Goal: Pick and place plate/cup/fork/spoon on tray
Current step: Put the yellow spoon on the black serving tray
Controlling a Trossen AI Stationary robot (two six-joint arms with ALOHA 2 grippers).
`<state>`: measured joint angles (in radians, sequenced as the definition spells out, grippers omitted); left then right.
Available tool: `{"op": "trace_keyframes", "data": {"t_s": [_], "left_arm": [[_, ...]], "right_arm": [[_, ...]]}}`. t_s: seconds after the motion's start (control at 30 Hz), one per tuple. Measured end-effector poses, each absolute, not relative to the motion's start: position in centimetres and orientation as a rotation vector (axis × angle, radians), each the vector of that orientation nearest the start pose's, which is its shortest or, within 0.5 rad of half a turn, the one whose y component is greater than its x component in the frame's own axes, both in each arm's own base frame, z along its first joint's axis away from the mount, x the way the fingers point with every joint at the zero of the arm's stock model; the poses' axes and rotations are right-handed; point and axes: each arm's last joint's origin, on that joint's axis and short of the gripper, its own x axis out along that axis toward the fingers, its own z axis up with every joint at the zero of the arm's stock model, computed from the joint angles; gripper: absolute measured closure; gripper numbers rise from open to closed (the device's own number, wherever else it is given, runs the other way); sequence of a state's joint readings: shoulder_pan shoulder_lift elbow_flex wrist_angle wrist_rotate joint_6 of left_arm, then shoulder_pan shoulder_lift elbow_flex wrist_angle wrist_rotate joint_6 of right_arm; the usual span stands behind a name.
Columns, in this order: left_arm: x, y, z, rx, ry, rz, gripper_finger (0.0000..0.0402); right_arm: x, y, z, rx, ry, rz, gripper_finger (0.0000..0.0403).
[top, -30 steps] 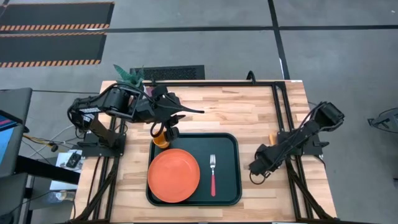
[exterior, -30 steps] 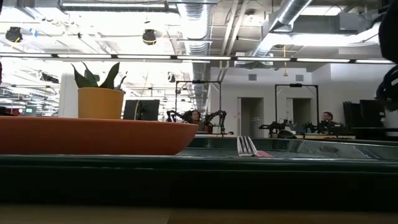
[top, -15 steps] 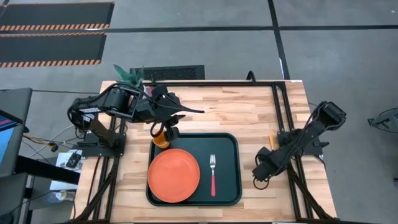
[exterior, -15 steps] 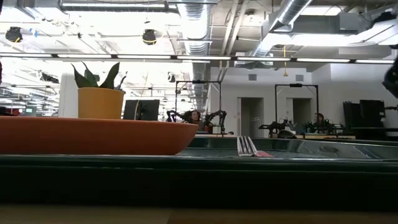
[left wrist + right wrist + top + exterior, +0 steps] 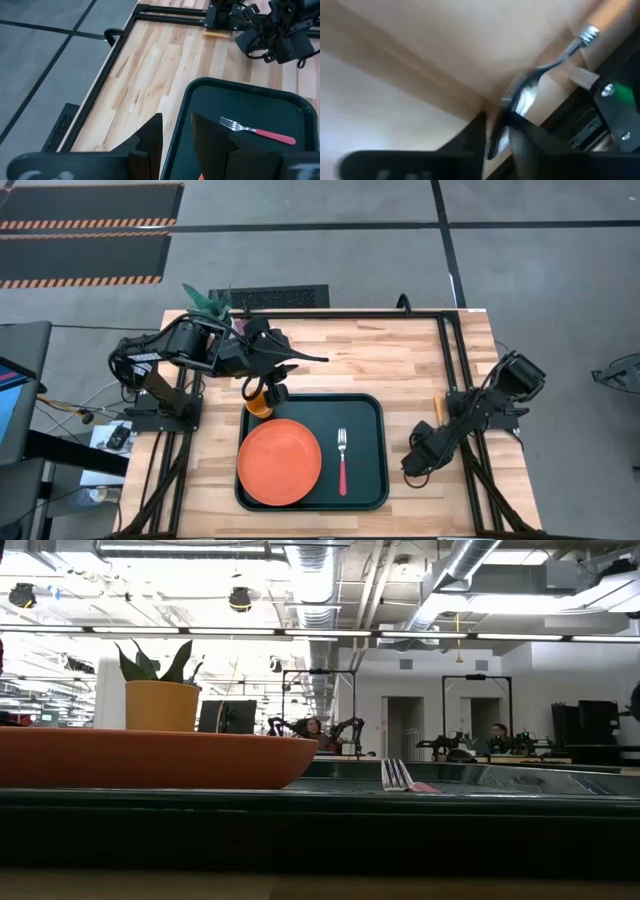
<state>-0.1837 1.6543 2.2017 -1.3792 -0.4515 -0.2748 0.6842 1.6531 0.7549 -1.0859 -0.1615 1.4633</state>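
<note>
The dark tray holds the orange plate on its left half and the red-handled fork to the plate's right. The orange cup stands at the tray's far left corner, under my left arm. My left gripper hangs open high above that corner with nothing between its fingers. The spoon lies on the wood by the right arm's base, with its orange handle showing. My right gripper is low over the spoon's metal bowl, its fingers apart. My right gripper comes down at a slant from above, with one finger on either side of the near end of the spoon's bowl. Blur hides whether the fingers touch it. The spoon lies flat on the table.
A potted plant stands at the table's far left corner. Black frame rails run along the right side beside the spoon. Bare wood lies between the tray and the far edge. People sit in the room beyond.
My right arm has sunk lower over the table beside the tray and has left the right edge of the low view.
</note>
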Motion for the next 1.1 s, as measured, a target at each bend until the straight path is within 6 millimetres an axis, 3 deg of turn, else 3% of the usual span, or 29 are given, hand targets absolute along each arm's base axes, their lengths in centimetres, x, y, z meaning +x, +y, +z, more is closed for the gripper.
{"op": "trace_keyframes", "data": {"t_s": [0.1,0.23,0.33,0.5,0.7,0.9,1.1], "left_arm": [[28.1,-3.9,47.6,0.002,0.748,0.357,0.0312],[28.1,-3.9,47.6,0.002,0.748,0.357,0.0312],[28.1,-3.9,47.6,0.004,0.749,0.357,0.0312],[28.1,-3.9,47.6,0.019,0.752,0.35,0.0312],[28.1,-4.1,47.5,-0.005,0.766,0.292,0.0312],[28.1,-4.2,47.5,-0.002,0.774,0.263,0.0312],[28.1,-4.2,47.5,-0.001,0.775,0.263,0.0312]], "right_arm": [[15.3,12.9,12.4,0.407,1.818,-0.93,0.0382],[15.5,13.0,12.8,0.413,1.822,-0.936,0.0382],[16.4,13.5,14.3,0.398,1.782,-0.904,0.0394],[17.8,13.4,18.1,0.403,1.624,-0.849,0.0397],[18.4,11.6,24.9,0.321,1.446,-0.893,0.04],[20.0,11.0,30.0,-0.076,1.26,-0.516,0.04],[22.0,10.4,30.6,-0.677,1.26,-0.061,0.04]]}}
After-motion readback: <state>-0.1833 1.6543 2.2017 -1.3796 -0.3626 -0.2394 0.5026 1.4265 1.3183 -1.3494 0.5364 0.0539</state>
